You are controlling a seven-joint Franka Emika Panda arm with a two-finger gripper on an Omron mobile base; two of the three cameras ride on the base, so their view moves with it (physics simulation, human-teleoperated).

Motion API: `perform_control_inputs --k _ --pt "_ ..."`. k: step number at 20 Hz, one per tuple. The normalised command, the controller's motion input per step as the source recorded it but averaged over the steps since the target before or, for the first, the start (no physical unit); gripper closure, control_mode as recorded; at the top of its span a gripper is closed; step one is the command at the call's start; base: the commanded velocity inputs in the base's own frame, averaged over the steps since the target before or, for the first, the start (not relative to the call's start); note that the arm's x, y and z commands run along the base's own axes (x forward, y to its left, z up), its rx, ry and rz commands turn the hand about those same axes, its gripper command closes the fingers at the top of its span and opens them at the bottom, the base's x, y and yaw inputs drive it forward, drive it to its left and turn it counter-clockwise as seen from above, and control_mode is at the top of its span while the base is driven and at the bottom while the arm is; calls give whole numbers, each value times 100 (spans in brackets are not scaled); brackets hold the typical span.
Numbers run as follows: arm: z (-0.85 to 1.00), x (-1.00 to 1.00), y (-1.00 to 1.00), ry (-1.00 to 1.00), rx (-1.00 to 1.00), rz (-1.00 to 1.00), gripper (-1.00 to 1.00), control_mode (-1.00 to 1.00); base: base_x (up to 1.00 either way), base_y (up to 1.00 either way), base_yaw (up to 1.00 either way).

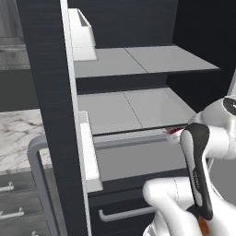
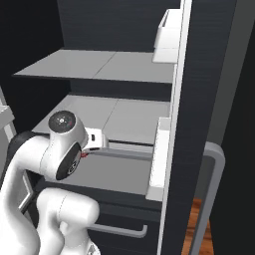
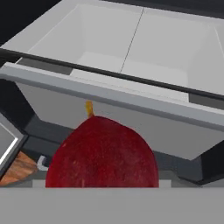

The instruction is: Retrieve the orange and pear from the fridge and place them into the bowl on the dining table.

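- Red fruit [image 3: 101,153], round-shouldered and dark red with a short yellow stem [image 3: 89,108], sits closest to the hand camera, at the bottom centre of its view.
- Fingertips show at both sides of that fruit. It hangs in front of the fridge with no shelf under it, so the gripper [image 1: 171,136] reads as clamped around it, jaws set wide.
- Whether this fruit is the pear cannot be told from its shape here.
- From the left base camera a sliver of the same red shows at the hand, just at the front lip of the lower shelf [image 1: 133,108].
- Just beyond the fruit stands the pale front wall of a white bin [image 3: 131,113]. A thin dark bar [image 3: 109,74] crosses its open top.
- Below the bin are dark drawer fronts, one with a grey horizontal handle [image 1: 124,214].
- The fridge [image 1: 50,92] stands open, its black door edge-on at the left of the left base view.
- That door carries white door bins [image 1: 83,32] and a long grey handle [image 1: 34,175].
- An upper shelf [image 1: 138,62], light grey, lies above the lower one.
- Wooden floor [image 3: 17,168] shows at the lower left of the hand view.
- Further left, past the door, a marble top [image 1: 18,133] with grey veins sits over grey drawers.
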Motion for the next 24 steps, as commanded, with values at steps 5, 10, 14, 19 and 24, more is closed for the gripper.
perform_control_inputs --k 5,10,14,19,24 --pt "0 -40 0 0 0 7 100 100 -60 0 12" --pt "0 0 0 0 0 0 100 100 -100 30 16" --pt "0 0 0 0 0 0 100 100 -100 61 18" --pt "0 0 0 0 0 0 100 100 -86 98 38" --pt "0 0 0 0 0 0 100 100 -43 100 58"
